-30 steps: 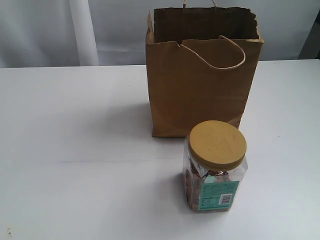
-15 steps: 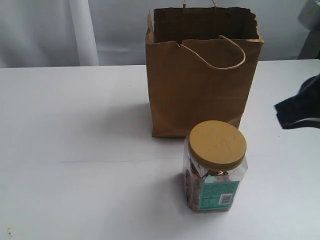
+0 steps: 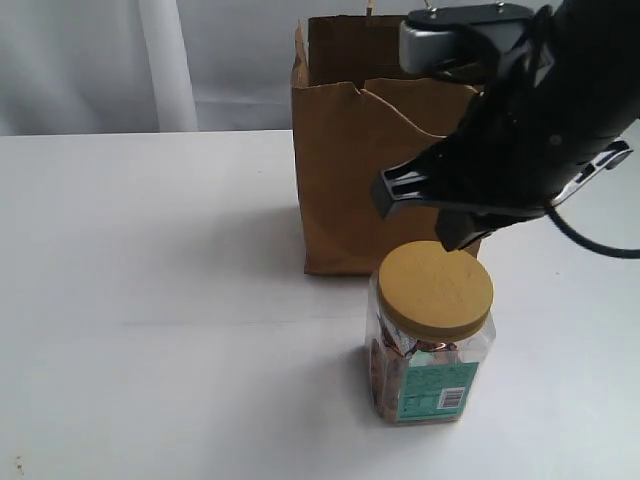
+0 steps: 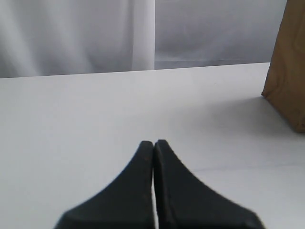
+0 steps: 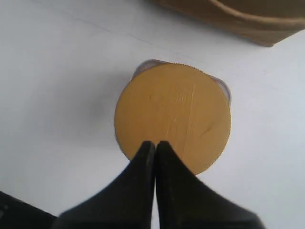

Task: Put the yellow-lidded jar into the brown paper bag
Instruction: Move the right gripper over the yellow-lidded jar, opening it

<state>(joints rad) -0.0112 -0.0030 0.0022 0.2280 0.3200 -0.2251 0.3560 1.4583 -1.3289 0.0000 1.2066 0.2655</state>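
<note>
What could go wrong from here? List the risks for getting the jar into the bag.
1. The right hand hangs shut over the wide yellow lid; if it descends unopened, it could push or tip the jar.
2. The brown paper bag stands unsupported, with the left hand away from it; the jar or arm could catch its top edge and topple it.

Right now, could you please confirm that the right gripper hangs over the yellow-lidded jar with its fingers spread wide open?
Not quite: the fingers of the right gripper are pressed together, not spread wide open, as the right wrist view shows. The gripper does hang over the yellow-lidded jar.
</note>
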